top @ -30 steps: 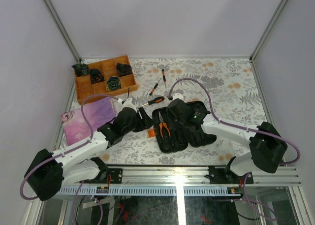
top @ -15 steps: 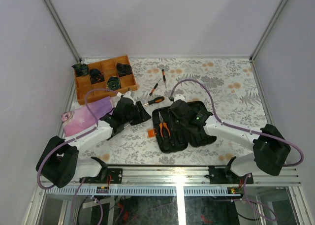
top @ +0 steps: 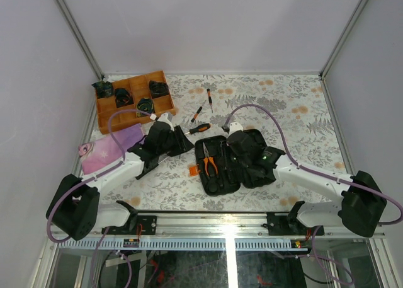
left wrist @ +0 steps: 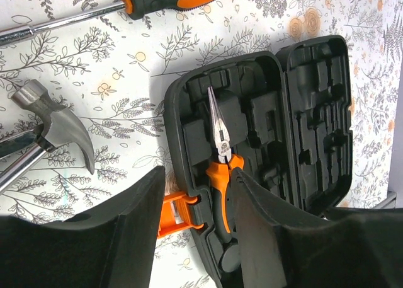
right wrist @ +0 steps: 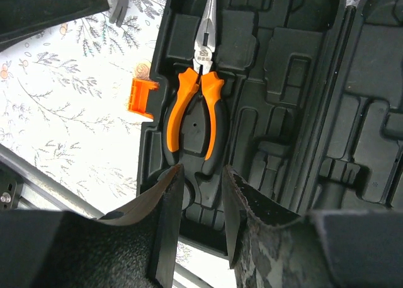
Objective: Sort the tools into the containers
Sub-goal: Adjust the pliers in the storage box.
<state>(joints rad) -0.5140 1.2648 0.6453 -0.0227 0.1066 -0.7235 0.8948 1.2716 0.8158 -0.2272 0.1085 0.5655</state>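
Observation:
The black tool case (top: 234, 160) lies open like a book, with orange-handled pliers (top: 209, 163) set in its left half (right wrist: 195, 121). A black-and-orange screwdriver (top: 199, 128) and two thin short drivers (top: 197, 113) (top: 209, 99) lie on the table beyond it. The left wrist view shows a steel-headed hammer (left wrist: 55, 125) lying left of the case (left wrist: 296, 130). My left gripper (left wrist: 195, 228) is open beside the case's left edge, farther back than the orange tab (left wrist: 177, 213), holding nothing. My right gripper (right wrist: 198, 203) is open over the middle of the case, just right of the pliers.
An orange-brown wooden divided tray (top: 133, 97) holding dark rolled items stands at the back left. A pink cloth (top: 110, 150) lies under the left arm (top: 119, 168). The metal rail (top: 227, 228) runs along the near table edge.
My left gripper has swung back beside the case toward the screwdriver and narrowed somewhat. My right gripper has shifted slightly nearer over the case.

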